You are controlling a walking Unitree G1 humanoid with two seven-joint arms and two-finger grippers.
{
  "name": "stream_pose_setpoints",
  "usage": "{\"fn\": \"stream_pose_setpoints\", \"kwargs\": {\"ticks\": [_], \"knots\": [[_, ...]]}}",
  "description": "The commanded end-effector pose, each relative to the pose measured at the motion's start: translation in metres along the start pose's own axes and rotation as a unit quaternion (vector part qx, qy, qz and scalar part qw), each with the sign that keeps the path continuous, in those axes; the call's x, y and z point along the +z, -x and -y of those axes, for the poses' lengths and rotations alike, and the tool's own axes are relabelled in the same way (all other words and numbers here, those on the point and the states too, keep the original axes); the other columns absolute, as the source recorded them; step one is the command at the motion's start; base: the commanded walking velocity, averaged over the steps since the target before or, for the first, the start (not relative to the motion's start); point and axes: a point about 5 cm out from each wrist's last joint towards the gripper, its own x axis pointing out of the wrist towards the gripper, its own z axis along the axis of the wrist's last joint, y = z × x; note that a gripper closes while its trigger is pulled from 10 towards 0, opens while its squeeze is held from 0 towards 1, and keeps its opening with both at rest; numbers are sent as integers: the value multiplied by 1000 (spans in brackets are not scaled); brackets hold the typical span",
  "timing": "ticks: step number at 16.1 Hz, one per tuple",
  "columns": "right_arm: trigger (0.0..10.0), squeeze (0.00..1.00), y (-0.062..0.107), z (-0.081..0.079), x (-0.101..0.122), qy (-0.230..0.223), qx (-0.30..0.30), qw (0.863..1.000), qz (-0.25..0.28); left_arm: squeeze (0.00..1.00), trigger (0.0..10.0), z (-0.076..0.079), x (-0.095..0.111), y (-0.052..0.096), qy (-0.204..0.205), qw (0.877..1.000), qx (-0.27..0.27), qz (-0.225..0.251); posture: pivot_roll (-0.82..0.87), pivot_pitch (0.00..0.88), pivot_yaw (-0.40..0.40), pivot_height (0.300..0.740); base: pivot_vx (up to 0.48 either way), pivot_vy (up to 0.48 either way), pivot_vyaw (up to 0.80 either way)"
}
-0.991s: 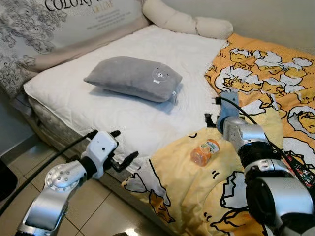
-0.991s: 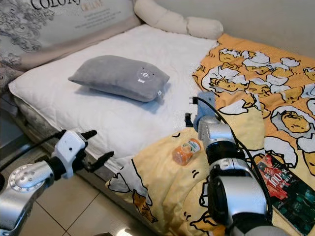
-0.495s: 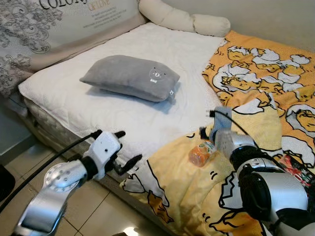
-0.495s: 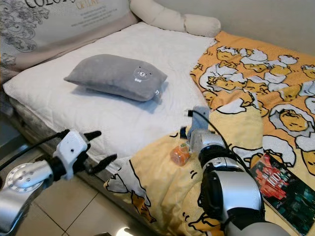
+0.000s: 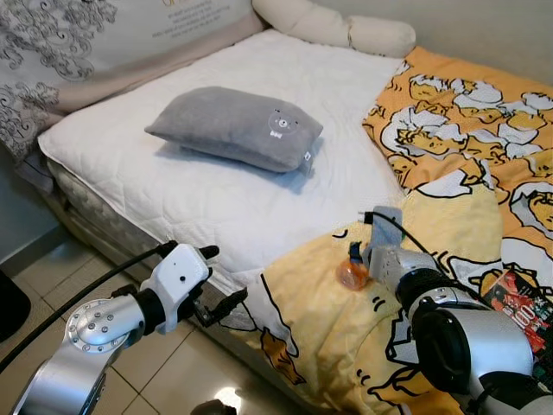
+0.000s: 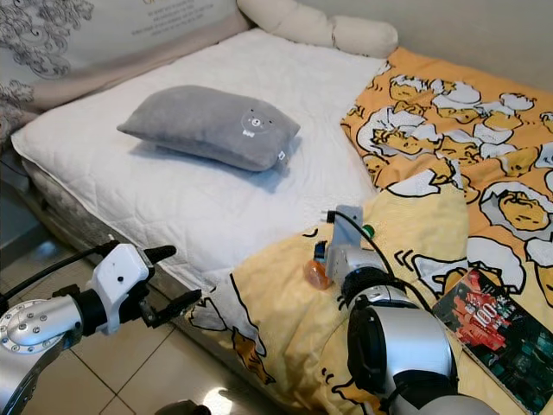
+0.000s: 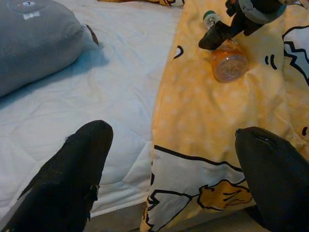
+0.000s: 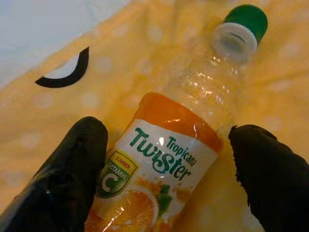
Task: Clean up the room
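Your right end effector (image 8: 164,169) straddling bottle (image 8: 169,159) lying on yellow blanket (image 5: 346,337); fingers spread wide, not gripping yet. Left end effector (image 5: 216,281) hovering open off bed edge. Cleanup barely starting: bottle, book (image 6: 497,333) remaining.

**Empty juice bottle lying on the duvet**

So there's a clear plastic bottle (image 8: 178,145) lying on its side on the yellow cartoon-print duvet (image 5: 328,337), close to where the white mattress shows. Green cap (image 8: 248,18), orange Tropicana Twister label, looks pretty much empty. The right gripper (image 8: 164,164) has a black finger on each side of it, spread wide.
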Motion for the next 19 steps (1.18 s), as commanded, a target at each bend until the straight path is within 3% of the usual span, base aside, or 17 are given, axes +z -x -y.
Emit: {"fn": "stream_pose_setpoints", "kwargs": {"ticks": [1, 13, 19], "knots": [[0, 0, -2, 3, -6, -12, -6, 1000, -8, 0, 10000, 2, 3, 1, 0, 1000, -4, 3, 73, 103, -17, 740, 0, 0, 0], [0, 0, -2, -1, -9, -55, 4, 998, -14, 0, 10000, -2, 6, -3, -4, 1000, -11, 2, 66, 57, 16, 740, 0, 0, 0], [0, 0, 2, -5, 12, -92, 53, 994, 28, 0, 10000, -9, 4, -8, -5, 1000, 8, 6, 39, 0, 32, 740, 0, 0, 0]]}}
